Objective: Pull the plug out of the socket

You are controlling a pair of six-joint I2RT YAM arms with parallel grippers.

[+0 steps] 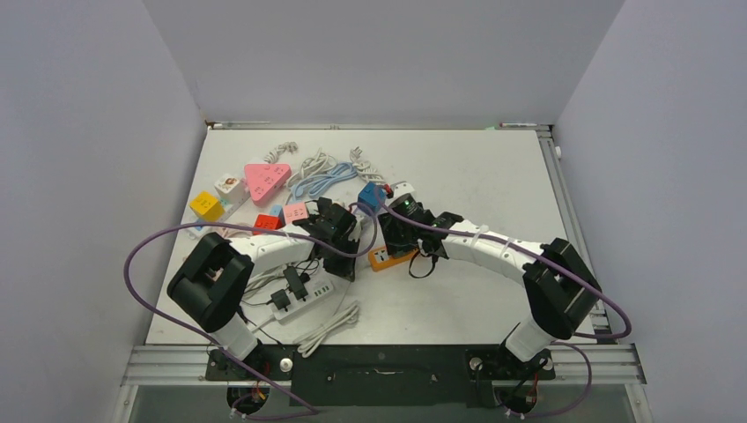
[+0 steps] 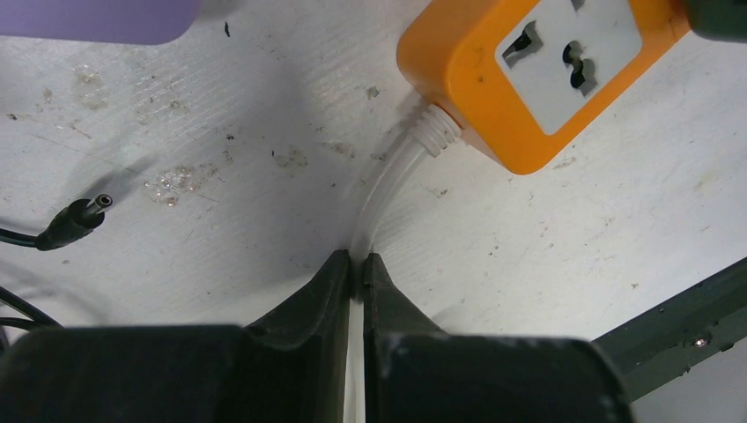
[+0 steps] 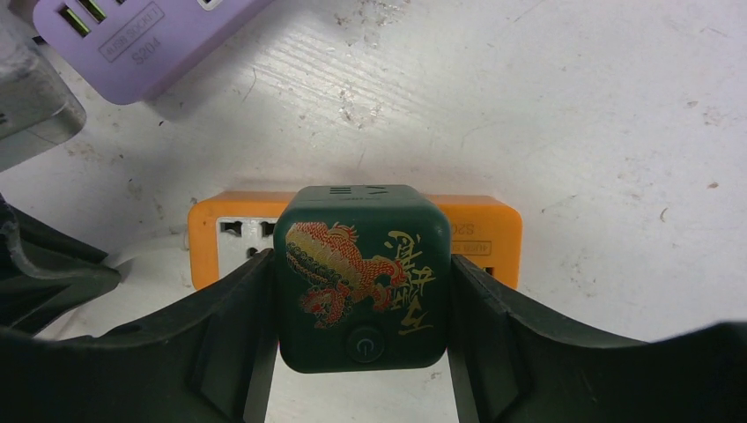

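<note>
An orange socket strip (image 1: 380,258) lies mid-table. It also shows in the left wrist view (image 2: 440,66) and the right wrist view (image 3: 483,226). A dark green cube plug (image 3: 361,264) with a red and gold dragon sits on the strip's face. My right gripper (image 3: 361,278) is shut on the plug, one finger on each side; in the top view the right gripper (image 1: 401,231) hides the plug. My left gripper (image 2: 355,264) is shut on the strip's white cord (image 2: 388,185), just beside the strip; in the top view the left gripper (image 1: 342,263) is to the strip's left.
A purple power strip (image 3: 132,35) lies close behind the orange one. A black barrel connector (image 2: 75,220) lies near my left gripper. A white power strip (image 1: 304,300) with black plugs is at front left. A pink triangle (image 1: 266,181), yellow cube (image 1: 207,205) and coiled cords (image 1: 321,169) lie behind.
</note>
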